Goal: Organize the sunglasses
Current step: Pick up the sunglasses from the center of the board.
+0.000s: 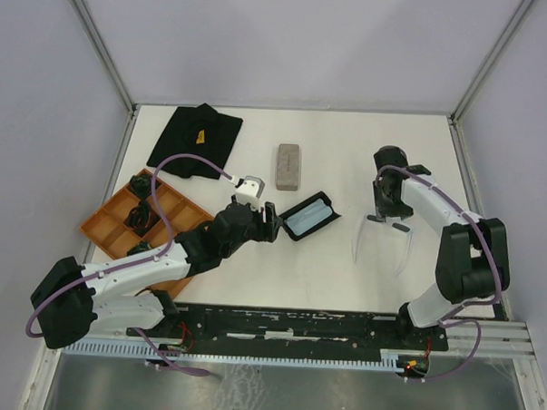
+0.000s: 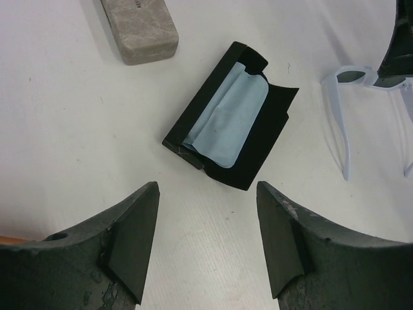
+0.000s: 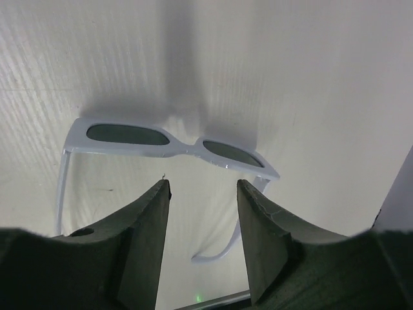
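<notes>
Inspector: End effector status?

Operator: I see the right end effector [image 3: 202, 188] released, jaws apart, at the front of the pale sunglasses [image 3: 174, 147], which lie unfolded on the surface [image 3: 290, 64]. The left end effector [image 2: 206, 194] is released too, near the open black case [image 2: 274, 123].

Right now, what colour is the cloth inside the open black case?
Light blue; the folded cloth shows best in the left wrist view.

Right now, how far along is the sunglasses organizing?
Done: black case lies open, blue cloth inside. In hand: nothing. The right gripper is open over the unfolded pale-framed sunglasses, and the left gripper is open facing the case. Left: likely fold and case them; grey case is shut.
</notes>
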Robot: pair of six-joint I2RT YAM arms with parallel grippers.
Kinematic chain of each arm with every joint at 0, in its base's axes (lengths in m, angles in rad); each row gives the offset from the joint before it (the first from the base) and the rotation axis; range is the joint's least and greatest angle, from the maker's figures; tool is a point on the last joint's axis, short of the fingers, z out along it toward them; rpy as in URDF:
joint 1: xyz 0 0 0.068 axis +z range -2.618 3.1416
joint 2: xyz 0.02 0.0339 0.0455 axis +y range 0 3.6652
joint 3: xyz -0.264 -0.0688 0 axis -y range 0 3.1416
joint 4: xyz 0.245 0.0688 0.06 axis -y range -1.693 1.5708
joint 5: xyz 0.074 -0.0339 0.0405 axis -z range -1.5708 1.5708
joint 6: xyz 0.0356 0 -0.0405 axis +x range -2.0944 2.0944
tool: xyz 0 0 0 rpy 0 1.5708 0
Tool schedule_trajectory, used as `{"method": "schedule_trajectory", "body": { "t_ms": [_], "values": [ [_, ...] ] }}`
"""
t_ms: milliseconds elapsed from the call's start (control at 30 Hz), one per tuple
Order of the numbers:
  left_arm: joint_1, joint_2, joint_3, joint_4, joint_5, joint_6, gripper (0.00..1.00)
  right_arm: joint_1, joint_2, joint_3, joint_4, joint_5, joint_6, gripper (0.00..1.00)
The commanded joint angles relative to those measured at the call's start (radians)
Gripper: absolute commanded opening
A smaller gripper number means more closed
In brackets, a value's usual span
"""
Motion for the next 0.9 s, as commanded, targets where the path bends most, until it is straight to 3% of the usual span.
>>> {"method": "schedule_trajectory", "body": {
  "t_ms": [0, 133, 667, 867],
  "values": [
    [0.002, 0.006, 0.027, 0.028, 0.021, 0.013, 0.69, -0.016, 0.060, 0.070, 0.012, -0.010, -0.062, 0.53],
    [0.002, 0.013, 0.027, 0.030, 0.041, 0.008, 0.68, -0.024, 0.099, 0.092, 0.033, -0.012, -0.085, 0.46],
    [0.002, 0.023, 0.029, 0.030, 0.053, 0.007, 0.68, -0.031, 0.184, 0.148, 0.002, -0.053, -0.135, 0.46],
    [0.002, 0.025, 0.029, 0.030, 0.054, 0.007, 0.68, -0.036, 0.190, 0.147, 0.000, -0.069, -0.133, 0.38]
  ]
}}
